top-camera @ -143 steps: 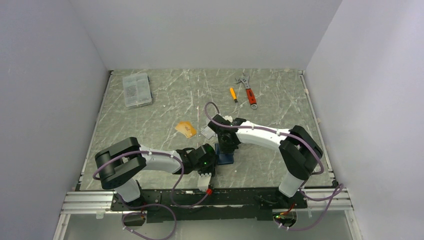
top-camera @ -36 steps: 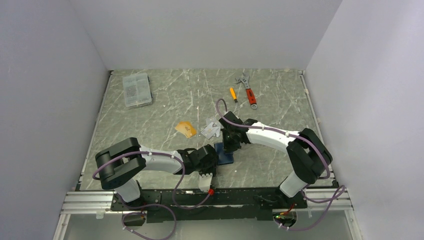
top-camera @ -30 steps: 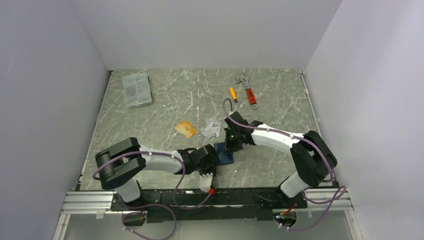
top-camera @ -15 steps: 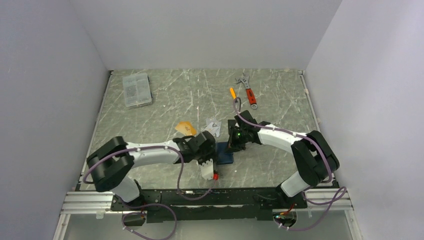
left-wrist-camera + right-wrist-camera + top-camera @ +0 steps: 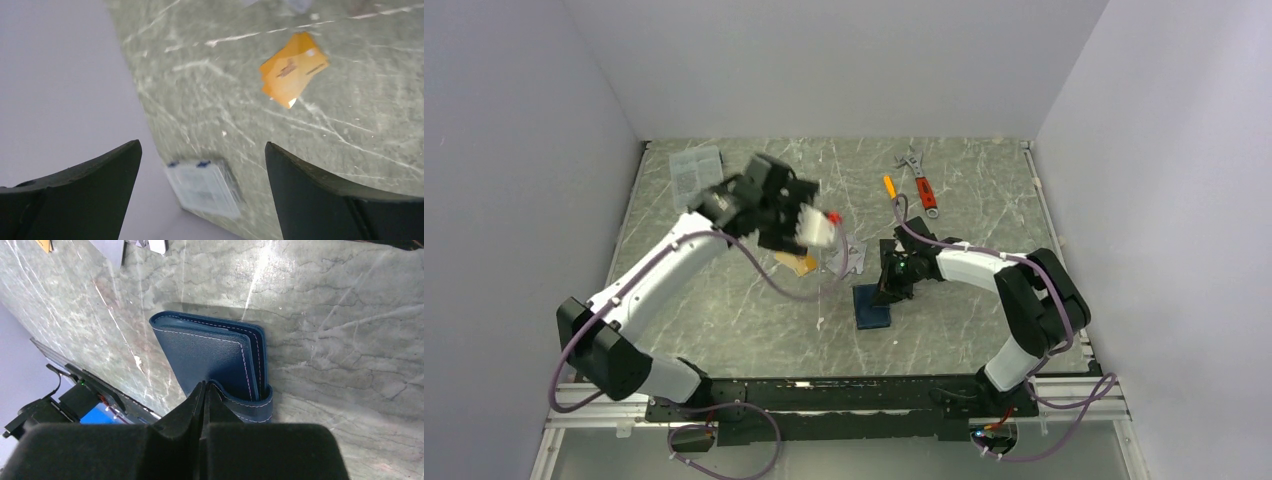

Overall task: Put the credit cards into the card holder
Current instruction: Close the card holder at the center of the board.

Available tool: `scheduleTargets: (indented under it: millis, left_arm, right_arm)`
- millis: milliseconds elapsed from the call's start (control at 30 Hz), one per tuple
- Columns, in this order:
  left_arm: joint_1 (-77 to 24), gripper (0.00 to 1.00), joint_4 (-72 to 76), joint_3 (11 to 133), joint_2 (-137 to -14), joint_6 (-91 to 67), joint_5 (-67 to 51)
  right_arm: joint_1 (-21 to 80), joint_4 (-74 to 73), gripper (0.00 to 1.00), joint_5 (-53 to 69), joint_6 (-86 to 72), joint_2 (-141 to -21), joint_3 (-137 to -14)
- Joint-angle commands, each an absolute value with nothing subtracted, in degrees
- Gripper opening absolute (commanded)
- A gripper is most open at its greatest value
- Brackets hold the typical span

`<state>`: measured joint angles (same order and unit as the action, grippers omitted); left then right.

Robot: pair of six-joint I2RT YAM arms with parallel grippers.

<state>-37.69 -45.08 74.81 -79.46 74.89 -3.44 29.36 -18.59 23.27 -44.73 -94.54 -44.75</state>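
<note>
— Pressing together, are they, the right gripper's (image 5: 204,390) fingers?

— Yes, they are shut flat on each other, with the tips touching the snap tab (image 5: 245,402) of the navy card holder (image 5: 210,355). It is lying folded shut on the table (image 5: 325,290) just beyond them. Whether they are nipping any leather, I cannot tell.

— And the left gripper (image 5: 202,145)?

— Its jaws are standing wide apart, holding nothing, and hanging high over the table. Orange-gold credit cards (image 5: 292,75) are lying well below, ahead and to the right of the jaws. A clear compartment box (image 5: 202,187) is sitting beneath them by the wall (image 5: 50,75).

— So which step is running?

— Fastening the holder shut, I am judging; no card is going in now. Next, the right fingers are needing to rise away, leaving the holder shut. The left is needing to move away, leaving the orange cards.
</note>
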Motion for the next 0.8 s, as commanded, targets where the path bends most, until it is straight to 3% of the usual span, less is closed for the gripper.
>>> scheduleTargets:
  millis: [0, 100, 200, 400, 567, 600, 633, 733, 767]
  left_arm:
    - [-27.5, 0.99, -57.9, 89.8, -83.0, 56.0, -12.4]
    - [-20.8, 0.99, -59.7, 95.6, -84.1, 45.1, -18.5]
    - [-15.6, 0.99, -56.5, 92.3, -81.0, 38.8, -25.7]
    - [-10.8, 0.99, -52.3, 85.4, -76.2, 35.1, -24.1]
    - [-1.9, 0.99, -54.2, 86.6, -76.4, 30.5, -31.7]
    - [-0.5, 0.99, -53.9, 86.2, -76.2, 29.9, -32.8]
    - [1.5, 0.99, -53.4, 85.6, -75.9, 29.2, -33.7]
    - [6.4, 0.99, -52.5, 84.0, -74.7, 28.4, -37.3]
    - [7.8, 0.99, -52.3, 83.8, -74.5, 27.8, -38.5]
  right_arm:
    - [28.9, -32.4, 0.0, 0.5, -40.8, -103.2, -39.4]
    - [28.9, -33.6, 0.13, 0.1, -41.0, -97.7, -40.0]
    - [28.9, -33.5, 0.22, 0.8, -40.2, -92.8, -43.2]
    - [31.0, -28.4, 0.42, 10.1, -37.7, -87.8, -52.8]
    - [33.5, -26.7, 0.57, 15.9, -35.9, -87.5, -63.7]
    - [33.9, -26.7, 0.62, 17.3, -35.6, -87.9, -66.4]
    - [34.9, -26.9, 0.74, 18.1, -35.1, -88.4, -70.0]
    - [36.2, -28.5, 0.97, 19.9, -33.5, -90.4, -77.7]
    - [36.5, -29.3, 0.99, 20.5, -33.0, -91.3, -81.7]
